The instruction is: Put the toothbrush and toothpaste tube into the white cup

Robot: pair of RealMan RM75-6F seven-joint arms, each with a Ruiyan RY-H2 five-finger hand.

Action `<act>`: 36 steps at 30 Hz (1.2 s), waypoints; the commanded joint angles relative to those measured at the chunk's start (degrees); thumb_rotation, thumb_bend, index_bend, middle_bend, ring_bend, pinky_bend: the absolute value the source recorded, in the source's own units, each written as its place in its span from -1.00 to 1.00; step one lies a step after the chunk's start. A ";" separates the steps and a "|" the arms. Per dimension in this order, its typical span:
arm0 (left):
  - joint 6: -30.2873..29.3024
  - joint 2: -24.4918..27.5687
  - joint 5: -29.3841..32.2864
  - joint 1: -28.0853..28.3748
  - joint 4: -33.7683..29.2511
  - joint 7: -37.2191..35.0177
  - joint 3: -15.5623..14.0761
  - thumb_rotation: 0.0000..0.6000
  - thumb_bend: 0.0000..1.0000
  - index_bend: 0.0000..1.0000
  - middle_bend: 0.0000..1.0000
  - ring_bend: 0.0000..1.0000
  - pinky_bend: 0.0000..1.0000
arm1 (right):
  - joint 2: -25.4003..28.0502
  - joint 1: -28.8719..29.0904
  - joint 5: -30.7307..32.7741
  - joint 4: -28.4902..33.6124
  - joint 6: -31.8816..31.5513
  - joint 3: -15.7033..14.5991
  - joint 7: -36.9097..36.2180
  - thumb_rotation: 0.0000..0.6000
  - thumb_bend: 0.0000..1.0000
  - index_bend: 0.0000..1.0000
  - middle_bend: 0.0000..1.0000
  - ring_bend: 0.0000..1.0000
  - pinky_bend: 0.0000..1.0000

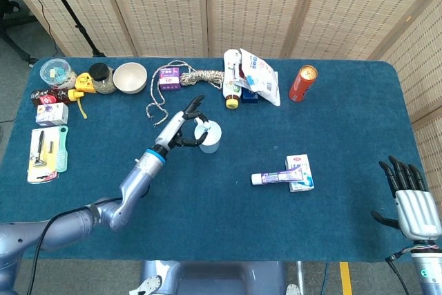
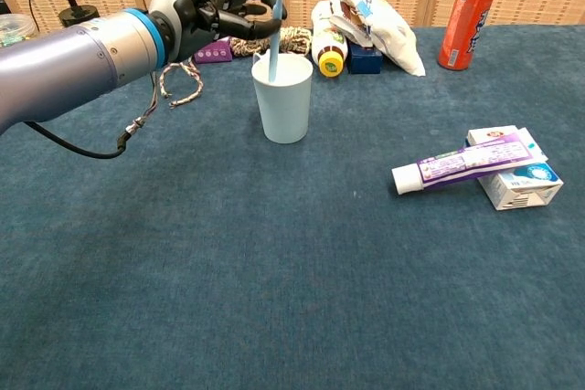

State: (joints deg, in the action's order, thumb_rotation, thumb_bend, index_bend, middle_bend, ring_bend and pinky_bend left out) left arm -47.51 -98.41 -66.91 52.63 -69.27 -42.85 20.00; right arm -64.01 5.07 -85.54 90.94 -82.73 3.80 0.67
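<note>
The white cup stands upright left of the table's middle. A light blue toothbrush stands upright with its lower end inside the cup. My left hand pinches its shaft just above the cup's rim, from the left side. The white and purple toothpaste tube lies to the right, leaning on a small white box. My right hand hangs off the table's near right corner, fingers spread and holding nothing.
Along the far edge are an orange can, white snack bags, a yellow-capped bottle, a purple box, a rope and a bowl. A comb lies at the left edge.
</note>
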 commanded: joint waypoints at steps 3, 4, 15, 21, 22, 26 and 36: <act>1.14 -1.89 0.11 0.61 2.68 -0.18 0.30 1.00 -0.08 0.10 -1.00 -1.00 -1.00 | -0.04 0.03 0.18 -0.06 0.06 0.02 0.07 1.00 -1.00 -1.00 -1.00 -1.00 -1.00; 1.34 -2.37 0.23 0.66 3.32 -0.13 0.30 1.00 -0.08 0.06 -1.00 -1.00 -1.00 | -0.06 0.07 0.26 -0.09 0.16 0.02 0.09 1.00 -1.00 -1.00 -1.00 -1.00 -1.00; -0.19 -3.88 -1.43 0.07 5.24 0.71 0.30 1.00 -0.09 -0.44 -1.00 -1.00 -1.00 | -0.01 0.17 0.31 -0.02 0.37 -0.11 -0.01 1.00 -1.00 -1.00 -1.00 -1.00 -1.00; -2.03 -3.57 -2.16 -0.89 4.10 0.72 0.74 1.00 -0.09 -0.75 -1.00 -1.00 -1.00 | 0.03 0.13 0.19 0.01 0.19 -0.16 -0.13 1.00 -1.00 -1.00 -1.00 -1.00 -1.00; -3.66 -2.91 -3.03 -1.54 2.85 0.31 1.01 1.00 -0.09 -0.82 -1.00 -1.00 -1.00 | 0.03 0.12 0.19 0.00 0.15 -0.17 -0.13 1.00 -1.00 -1.00 -1.00 -1.00 -1.00; -11.24 1.80 -7.63 -5.32 -3.65 1.06 0.34 1.00 -0.09 -0.96 -1.00 -1.00 -1.00 | 0.04 0.10 0.59 -0.06 0.37 -0.17 -0.17 1.00 -1.00 -1.00 -1.00 -1.00 -1.00; -19.24 26.30 -10.92 -16.52 -23.56 24.22 -5.36 1.00 -0.10 -1.00 -1.00 -1.00 -1.00 | 1.75 4.43 -6.09 0.01 4.96 -2.16 2.87 1.00 -1.00 -1.00 -1.00 -1.00 -1.00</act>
State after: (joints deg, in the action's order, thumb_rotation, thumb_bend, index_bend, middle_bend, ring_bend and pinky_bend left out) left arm -63.67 -81.61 -77.36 41.40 -85.00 -28.90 17.39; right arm -63.11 7.83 -89.78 90.49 -79.23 2.02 2.73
